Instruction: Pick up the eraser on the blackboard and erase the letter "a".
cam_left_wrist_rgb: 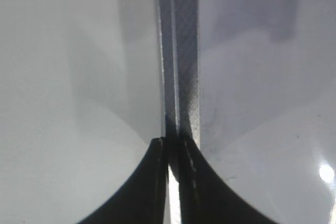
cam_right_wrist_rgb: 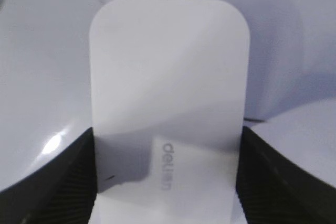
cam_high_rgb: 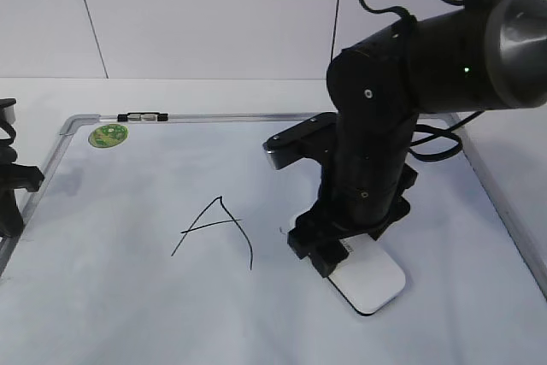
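Right wrist view: my right gripper (cam_right_wrist_rgb: 167,182) has its ribbed pads (cam_right_wrist_rgb: 63,182) pressed against both long sides of the eraser (cam_right_wrist_rgb: 168,87), which lies flat on the blackboard (cam_high_rgb: 128,297). Just left of my fingers sits a faint mark, beyond that the angular capital A (cam_high_rgb: 218,228). My left gripper (cam_left_wrist_rgb: 173,182) rests far off with jaws nearly together over the board's grey frame (cam_left_wrist_rgb: 184,51).

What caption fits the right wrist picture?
Black ribbed jaws flank the white oblong plastic eraser lying on the large white dry-erase board.

Letter "a" visible left of right arm (cam_high_rgb: 376,151); eraser (cam_high_rgb: 372,284) near end covered; left arm (cam_high_rgb: 10,177) cropped.
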Robot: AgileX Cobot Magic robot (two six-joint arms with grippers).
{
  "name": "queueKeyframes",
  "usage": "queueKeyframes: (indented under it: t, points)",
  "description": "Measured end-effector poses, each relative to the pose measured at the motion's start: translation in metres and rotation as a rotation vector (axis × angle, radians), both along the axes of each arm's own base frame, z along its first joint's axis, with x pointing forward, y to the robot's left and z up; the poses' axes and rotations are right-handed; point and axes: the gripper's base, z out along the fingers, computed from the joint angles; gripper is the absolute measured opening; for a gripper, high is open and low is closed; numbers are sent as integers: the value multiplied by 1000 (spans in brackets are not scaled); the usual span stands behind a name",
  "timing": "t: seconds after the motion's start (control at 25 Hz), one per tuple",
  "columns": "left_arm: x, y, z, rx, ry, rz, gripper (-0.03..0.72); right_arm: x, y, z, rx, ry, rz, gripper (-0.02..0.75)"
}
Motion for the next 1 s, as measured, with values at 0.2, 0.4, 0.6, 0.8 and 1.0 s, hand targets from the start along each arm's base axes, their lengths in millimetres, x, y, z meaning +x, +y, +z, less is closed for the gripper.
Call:
queueKeyframes:
  t: [0.2, 0.4, 0.6, 0.8, 1.0]
  points:
    - [0, 0, 0, 0, 0, 0, 17, 16, -32, 1, -10, -2, -98, 559]
    - [0, 0, 0, 0, 0, 0, 17, 33, -69, 1, -9, -3, -216, 559]
    - [0, 0, 0, 0, 0, 0, 17, 34, -70, 2, 3, -7, -230, 559]
    - [0, 0, 0, 1, -2, 0, 17, 22, -36, 1, 46, -45, -132, 559]
    - [0, 0, 0, 1, -2, 0, 17, 10, -11, 1, 78, -58, -63, 559]
